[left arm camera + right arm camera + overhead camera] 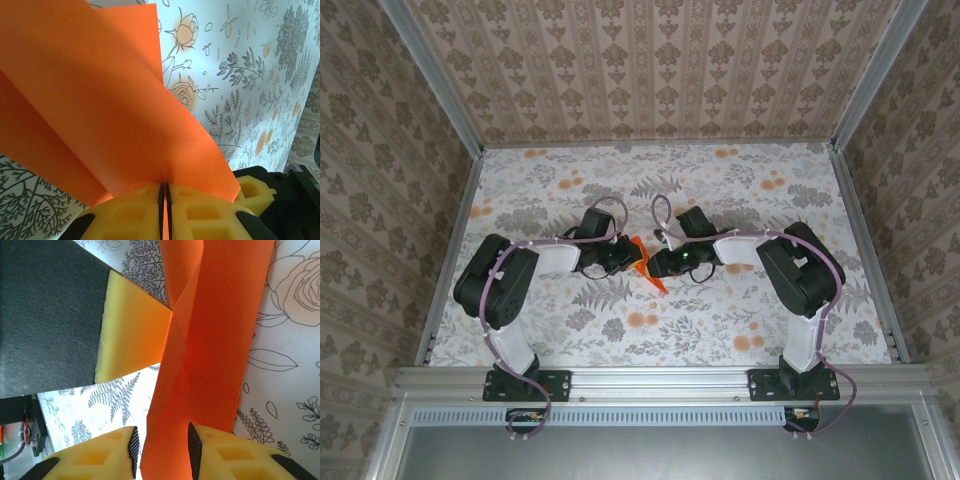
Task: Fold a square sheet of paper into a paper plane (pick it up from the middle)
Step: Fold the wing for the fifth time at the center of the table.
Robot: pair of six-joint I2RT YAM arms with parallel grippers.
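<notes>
The bright orange square sheet of paper (653, 276) is folded into a long layered shape and hangs between both grippers above the middle of the table. My left gripper (164, 196) is shut on the paper's lower edge, and its folded panels (100, 100) fan up and left from the yellow fingers. My right gripper (161, 450) stands open around the paper strip (220, 340); the strip lies against the right pad, with a gap to the left pad. The left gripper's yellow finger (132, 335) touches the strip from the left. From above, the left gripper (628, 258) and right gripper (658, 264) face each other.
The table (740, 190) carries a grey-and-orange floral cloth. Metal rails run along its left (450, 250) and right (865, 250) sides, with wallpapered walls behind. Both arms bend inward from their bases at the near edge.
</notes>
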